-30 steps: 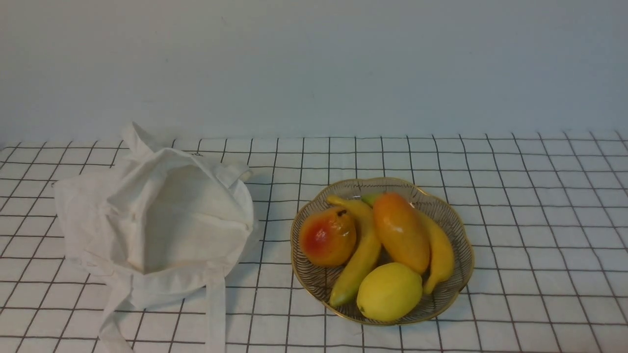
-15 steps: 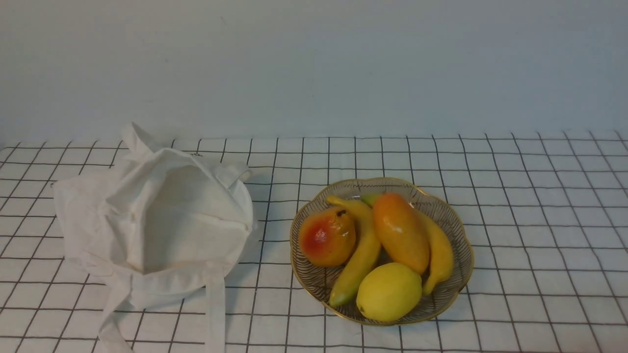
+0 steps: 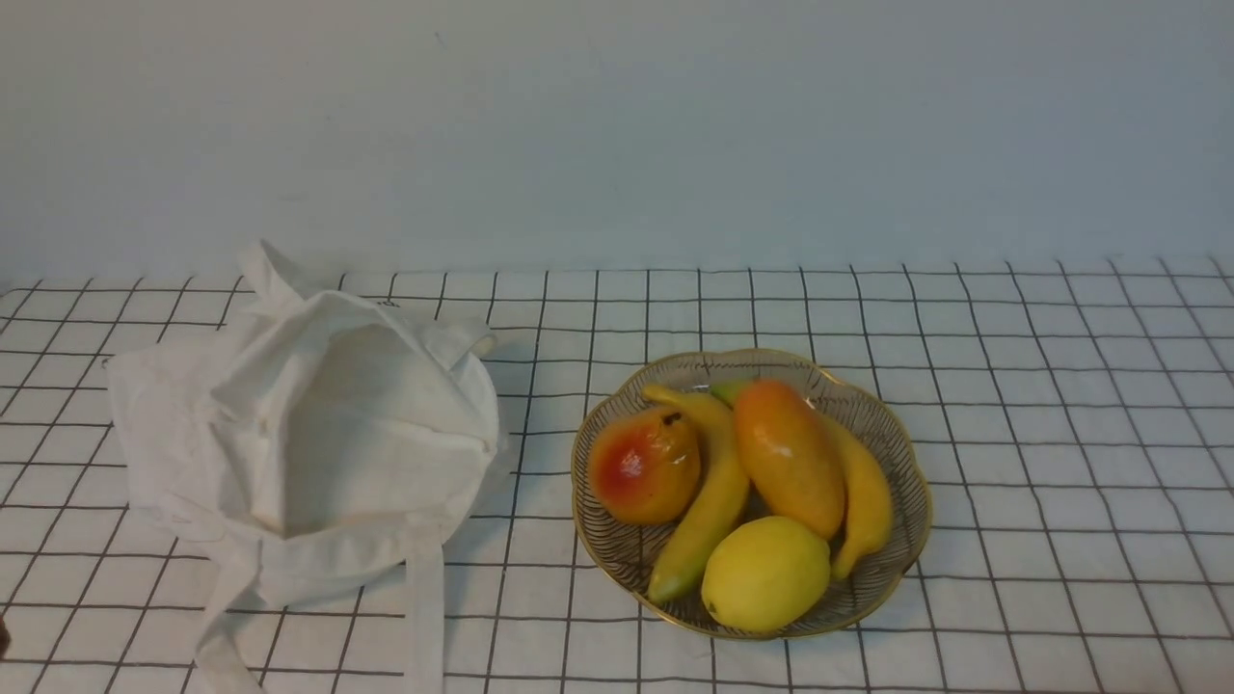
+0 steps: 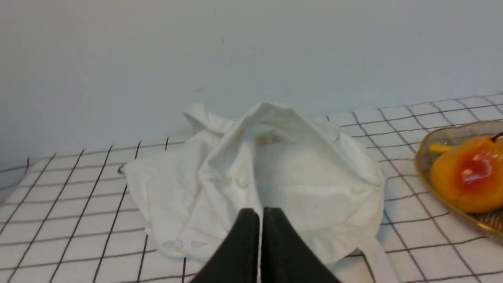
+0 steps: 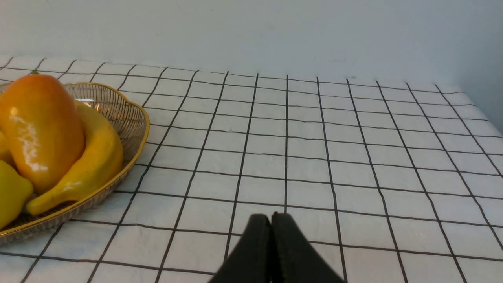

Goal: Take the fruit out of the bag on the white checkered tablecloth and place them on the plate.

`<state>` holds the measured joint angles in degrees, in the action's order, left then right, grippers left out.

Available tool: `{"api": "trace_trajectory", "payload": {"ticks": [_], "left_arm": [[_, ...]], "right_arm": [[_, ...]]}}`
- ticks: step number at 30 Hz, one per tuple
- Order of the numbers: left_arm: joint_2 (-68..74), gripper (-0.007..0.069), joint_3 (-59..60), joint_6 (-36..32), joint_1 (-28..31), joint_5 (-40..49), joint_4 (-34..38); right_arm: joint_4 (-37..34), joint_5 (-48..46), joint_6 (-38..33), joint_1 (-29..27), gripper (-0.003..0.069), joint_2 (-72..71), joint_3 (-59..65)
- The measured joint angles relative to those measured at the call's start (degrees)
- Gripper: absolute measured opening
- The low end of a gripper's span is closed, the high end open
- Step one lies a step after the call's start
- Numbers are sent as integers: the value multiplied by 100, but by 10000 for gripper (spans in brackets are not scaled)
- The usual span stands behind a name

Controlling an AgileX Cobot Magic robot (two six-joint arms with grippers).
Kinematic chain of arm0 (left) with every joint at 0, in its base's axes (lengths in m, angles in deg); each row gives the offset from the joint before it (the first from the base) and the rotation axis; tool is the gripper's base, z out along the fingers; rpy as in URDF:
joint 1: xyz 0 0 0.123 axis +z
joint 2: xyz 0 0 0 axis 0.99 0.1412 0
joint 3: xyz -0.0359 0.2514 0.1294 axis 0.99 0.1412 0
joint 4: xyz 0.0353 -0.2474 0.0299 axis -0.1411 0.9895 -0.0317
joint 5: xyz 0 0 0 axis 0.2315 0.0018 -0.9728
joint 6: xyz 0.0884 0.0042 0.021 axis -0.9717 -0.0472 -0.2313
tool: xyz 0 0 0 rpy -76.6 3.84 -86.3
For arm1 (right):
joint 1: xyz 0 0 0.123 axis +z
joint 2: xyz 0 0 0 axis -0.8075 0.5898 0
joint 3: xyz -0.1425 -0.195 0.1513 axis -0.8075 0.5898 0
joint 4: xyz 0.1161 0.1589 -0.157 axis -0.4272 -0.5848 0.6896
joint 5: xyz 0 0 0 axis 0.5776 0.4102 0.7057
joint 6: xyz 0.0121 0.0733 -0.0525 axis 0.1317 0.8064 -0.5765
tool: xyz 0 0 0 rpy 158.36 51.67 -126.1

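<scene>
Wall point(image 3: 617, 135): pale and plain, rising behind everything.
Tablecloth point(image 3: 1080, 434): white with thin black checks, spread under both the things I work with.
Bag point(image 3: 386, 443): off-white, slumped on the left with its mouth gaping; I see only cloth through the opening, though its deepest folds are hidden from me. If fruit were tucked there, I could stop too early and miss it.
Straps point(image 3: 424, 607): one trails toward me on the cloth; a low sweep of my left arm could snag it and drag the bag toward the dish.
Plate point(image 3: 916, 549): glass, gold-rimmed, right of the bag and apart from it. A knock on its rim could shift the whole load.
Mango point(image 3: 789, 458): on the plate, leaning among the others; a bump could roll it off its neighbours.
Pear point(image 3: 646, 467), lemon point(image 3: 766, 574), bananas point(image 3: 709, 492): packed around it, so nudging one would push the rest.
Left gripper point(image 4: 260, 220): fingers pressed together, nothing pinched.
Right gripper point(image 5: 272, 226): fingers together too, empty, pointing at bare cloth.
Progress: looks finished to me.
</scene>
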<state>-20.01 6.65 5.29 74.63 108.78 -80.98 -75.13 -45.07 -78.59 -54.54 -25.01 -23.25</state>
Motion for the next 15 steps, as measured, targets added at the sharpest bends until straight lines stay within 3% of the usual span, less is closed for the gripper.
{"api": "trace_trajectory", "payload": {"ticks": [5, 15], "left_arm": [[0, -8, 921, -81, 226, -555, 70], [0, -8, 1097, -81, 237, -277, 77]], "right_arm": [[0, 0, 0, 0, -14, 0, 0], [11, 0, 0, 0, -14, 0, 0]]}}
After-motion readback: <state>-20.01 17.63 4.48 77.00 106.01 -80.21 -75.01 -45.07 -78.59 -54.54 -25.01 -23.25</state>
